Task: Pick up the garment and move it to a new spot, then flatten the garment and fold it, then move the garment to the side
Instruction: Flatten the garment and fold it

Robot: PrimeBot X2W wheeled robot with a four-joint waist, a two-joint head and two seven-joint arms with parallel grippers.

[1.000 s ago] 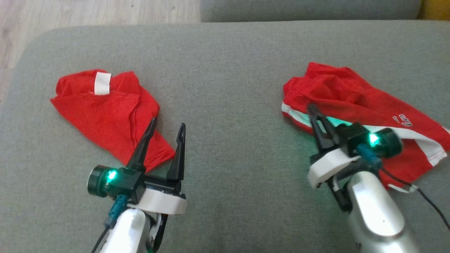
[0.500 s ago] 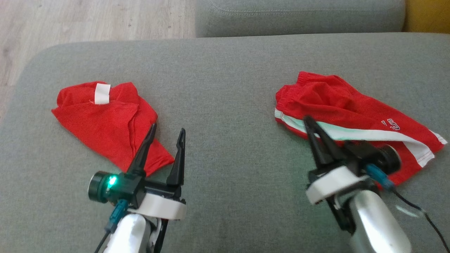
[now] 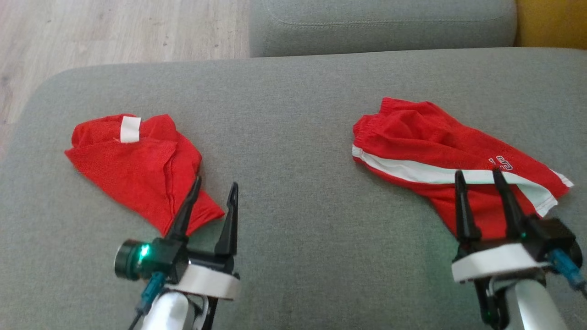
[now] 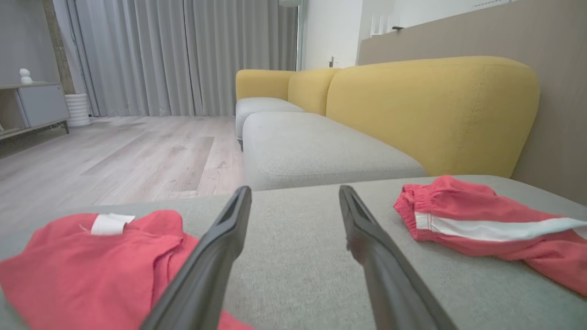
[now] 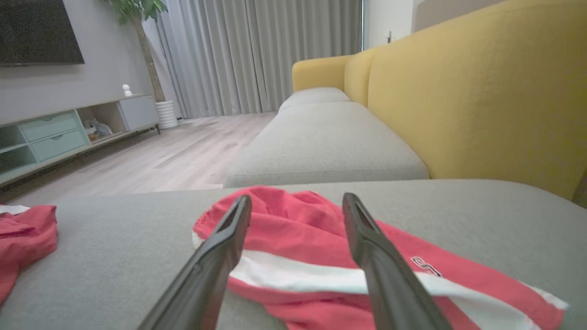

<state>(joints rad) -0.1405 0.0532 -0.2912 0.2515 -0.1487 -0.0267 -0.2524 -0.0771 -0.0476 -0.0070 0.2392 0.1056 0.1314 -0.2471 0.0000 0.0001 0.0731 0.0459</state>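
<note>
Red shorts with a white side stripe point(image 3: 412, 137) lie loosely spread on the right of the grey seat cushion point(image 3: 293, 114); the right wrist view has these shorts point(image 5: 293, 224) just beyond the fingers. My right gripper point(image 3: 477, 172) hovers open over their near edge, holding nothing, and its jaws point(image 5: 297, 197) stand apart. A second red garment with a white tag point(image 3: 133, 165) lies crumpled at the left. My left gripper point(image 3: 216, 182) is open beside that garment's near right corner, empty, as the left wrist view of the gripper point(image 4: 295, 189) confirms.
Another grey seat cushion point(image 3: 380, 23) adjoins the far edge, with a yellow backrest point(image 4: 431, 105) to the right. Wooden floor point(image 3: 91, 32) lies past the cushion's rounded left corner. Grey cushion surface separates the two garments.
My right gripper has opened, let go of the shorts and drawn back to the right; the shorts now lie flatter. The head camera has tilted. My left gripper stays still.
</note>
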